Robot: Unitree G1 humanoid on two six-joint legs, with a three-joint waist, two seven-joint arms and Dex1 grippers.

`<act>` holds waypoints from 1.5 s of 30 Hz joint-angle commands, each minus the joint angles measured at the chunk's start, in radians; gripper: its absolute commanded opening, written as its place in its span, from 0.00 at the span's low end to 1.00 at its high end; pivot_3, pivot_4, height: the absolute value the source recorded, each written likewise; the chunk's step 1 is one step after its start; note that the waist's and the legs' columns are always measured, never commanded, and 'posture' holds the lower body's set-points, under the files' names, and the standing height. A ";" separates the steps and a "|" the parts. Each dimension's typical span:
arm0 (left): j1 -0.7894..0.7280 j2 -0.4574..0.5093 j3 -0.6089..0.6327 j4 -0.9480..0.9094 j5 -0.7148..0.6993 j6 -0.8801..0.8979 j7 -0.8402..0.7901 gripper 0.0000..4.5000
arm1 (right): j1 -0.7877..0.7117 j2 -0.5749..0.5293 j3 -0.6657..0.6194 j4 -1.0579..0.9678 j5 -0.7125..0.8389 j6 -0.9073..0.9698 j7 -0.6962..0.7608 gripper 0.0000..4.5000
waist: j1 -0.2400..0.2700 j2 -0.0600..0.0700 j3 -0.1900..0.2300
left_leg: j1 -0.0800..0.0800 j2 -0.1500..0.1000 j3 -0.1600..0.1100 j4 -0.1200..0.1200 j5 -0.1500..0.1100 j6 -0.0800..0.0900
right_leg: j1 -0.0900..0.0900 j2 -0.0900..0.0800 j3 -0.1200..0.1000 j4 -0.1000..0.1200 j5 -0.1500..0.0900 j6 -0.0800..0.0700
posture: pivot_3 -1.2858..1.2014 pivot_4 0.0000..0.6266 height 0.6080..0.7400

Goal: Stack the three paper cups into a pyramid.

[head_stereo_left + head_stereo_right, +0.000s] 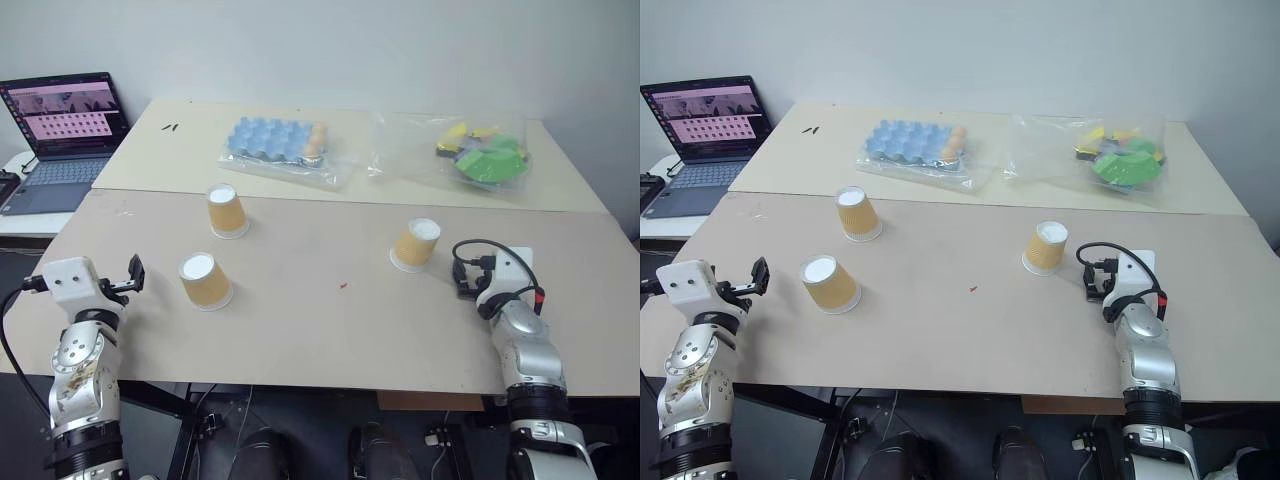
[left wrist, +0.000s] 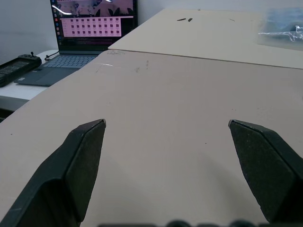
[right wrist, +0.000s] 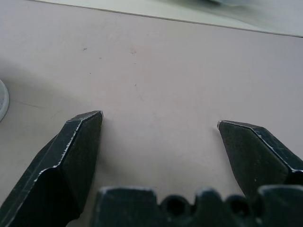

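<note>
On the near table (image 1: pixel 330 340), three paper cups are sitting upside down and well apart: one (image 1: pixel 227 210) farther back, one (image 1: pixel 204 281) near the left gripper (image 2: pixel 165 130), one (image 1: pixel 416 244) near the right gripper (image 3: pixel 160 120). Both grippers are hovering wide open and empty. Such cups are probably feeling light and crushable, asking for a gentle squeeze around the middle of the wall.

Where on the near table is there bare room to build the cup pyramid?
The widest bare patch lies mid-table, between the near left cup and the right cup. The near edge between the left gripper and right gripper is also free. The far table is crowded by the blue tray and plastic bag.
</note>
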 commanded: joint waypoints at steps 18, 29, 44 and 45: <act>0.171 0.203 0.007 -0.111 -0.059 0.062 -0.333 0.98 | -0.276 -0.359 0.282 -0.785 0.699 0.536 0.759 1.00 | -0.001 0.006 0.004 | 0.003 0.001 0.000 -0.013 0.000 -0.001 | 0.000 0.001 0.000 -0.009 -0.001 -0.002 | 0.52 0.24 0.75; 0.200 0.466 -0.127 -0.155 -0.131 0.121 -0.811 0.98 | -0.234 -0.330 0.446 -0.712 0.437 0.416 0.811 1.00 | 0.015 0.005 0.003 | 0.001 -0.002 0.000 -0.009 -0.001 0.001 | 0.000 -0.004 -0.005 -0.008 -0.001 -0.001 | 0.52 0.24 0.75; -0.252 0.346 -0.384 0.107 -0.042 0.041 -0.934 0.98 | -0.169 -0.323 0.394 -0.774 0.421 0.469 0.736 1.00 | 0.011 0.005 0.003 | -0.002 -0.002 0.000 -0.007 -0.001 0.001 | 0.000 0.000 -0.004 -0.008 -0.001 -0.001 | 0.52 0.24 0.75; -0.257 0.340 -0.387 0.111 -0.045 0.044 -0.940 0.98 | -0.167 -0.325 0.393 -0.776 0.420 0.472 0.731 1.00 | 0.008 0.005 0.003 | -0.002 -0.002 0.000 -0.007 -0.001 0.001 | -0.001 0.001 -0.004 -0.008 -0.001 -0.001 | 0.52 0.24 0.75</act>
